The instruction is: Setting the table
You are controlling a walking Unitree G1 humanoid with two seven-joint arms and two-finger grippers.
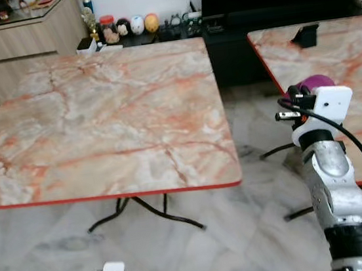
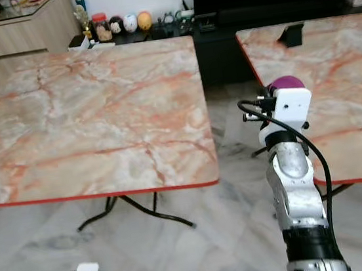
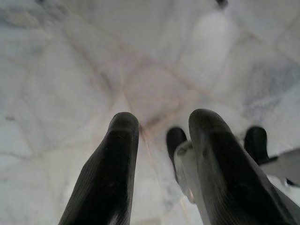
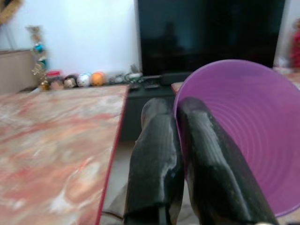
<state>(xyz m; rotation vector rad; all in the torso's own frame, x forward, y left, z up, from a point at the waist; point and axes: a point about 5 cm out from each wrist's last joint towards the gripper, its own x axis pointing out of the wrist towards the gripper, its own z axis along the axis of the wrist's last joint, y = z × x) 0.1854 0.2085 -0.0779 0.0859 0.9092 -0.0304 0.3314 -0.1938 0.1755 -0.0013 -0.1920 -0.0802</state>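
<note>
The right gripper [image 4: 180, 154] has its two black fingers [image 4: 157, 159] pressed nearly together on the rim of a purple bowl [image 4: 243, 136], one finger outside the wall and the other just inside it, so the bowl is pinched by its edge. The right wrist view looks straight into the bowl: its open mouth faces back toward the camera and somewhat up, ribbed rings run round its inside, and the bowl sits tilted on its side in the grip, not level. From the head, the bowl [image 1: 315, 82] appears as a small purple dome peeking above the white wrist housing, held over the near left edge of the right table [image 1: 349, 55], with the silver right arm rising from below; the fingers themselves show beside the housing there. The head views also give the layout that the wrist cameras lack: a large marble-patterned left table [image 1: 100, 119] with a red edge, well apart from the bowl across a gap of floor [image 1: 253, 186], a dark stand-like thing [image 1: 305, 35] on the far part of the right table, and a row of small figures [image 1: 131, 26] along a low shelf by the wall beside a black screen [image 4: 206, 33]. The left gripper [image 3: 159, 154] hangs low, its fingers parted with a clear gap between them, holding nothing, pointed down at the pale marble floor; the robot's dark feet [image 3: 176, 140] show beyond the fingertips.
</note>
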